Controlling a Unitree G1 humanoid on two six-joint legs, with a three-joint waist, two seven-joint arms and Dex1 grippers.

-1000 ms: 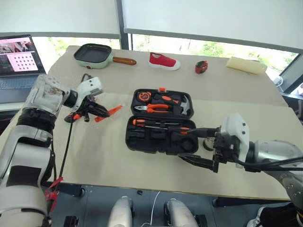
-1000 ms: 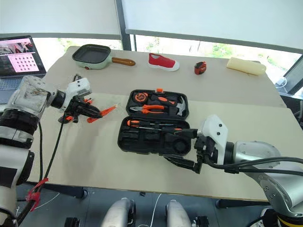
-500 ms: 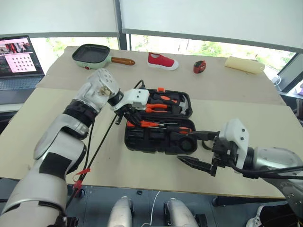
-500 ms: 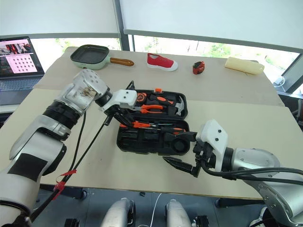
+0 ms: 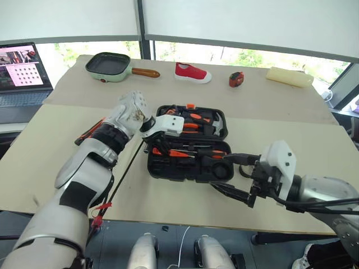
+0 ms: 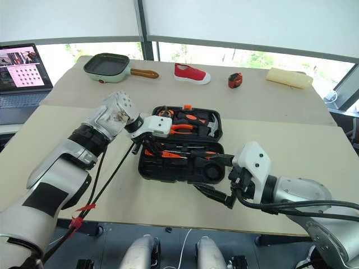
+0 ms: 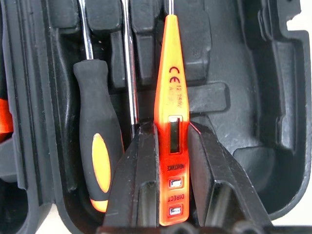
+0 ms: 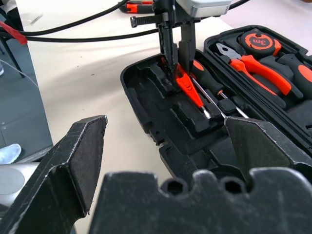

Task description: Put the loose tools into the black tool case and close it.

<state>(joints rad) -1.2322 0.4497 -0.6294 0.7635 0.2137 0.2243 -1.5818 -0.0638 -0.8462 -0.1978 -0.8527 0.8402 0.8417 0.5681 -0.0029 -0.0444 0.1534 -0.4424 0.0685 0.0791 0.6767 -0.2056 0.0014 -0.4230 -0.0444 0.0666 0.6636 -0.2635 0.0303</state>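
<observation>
So nearest the camera, in the lower right of the head views, the right gripper [image 5: 235,178] sits just in front of the near right corner of the black tool case [image 5: 185,168] with its two black fingers spread wide and nothing between them.

The case lies open on the table [image 5: 314,168], about center frame, near half toward the camera and lid half behind it. Over the left end of the near half the left gripper [image 5: 152,144] points down into the moulded recesses, pinched narrow on the slim orange tester pen [image 7: 171,122]. In the left wrist view the pen runs straight out from between the two fingers, label side up, just over the black plastic; can't tell if its tip is touching the tray or hanging just above it. Right beside it a black-and-orange screwdriver [image 7: 97,146] lies in its slot, another thin metal shaft between the two.

The lid half holds orange-handled pliers [image 8: 256,66] and a round tape [image 8: 258,41] marked 3m. Left of the case, partly hidden by the left arm, another orange-and-black tool [image 5: 90,130] lies loose on the table.

Along the far edge, left to right: a green pan [image 5: 109,66] with a wooden handle, a red shoe [image 5: 192,72], a red-and-black tape measure [image 5: 236,79], a pale block [image 5: 289,77]. A laptop [image 5: 19,64] is at upper left.
</observation>
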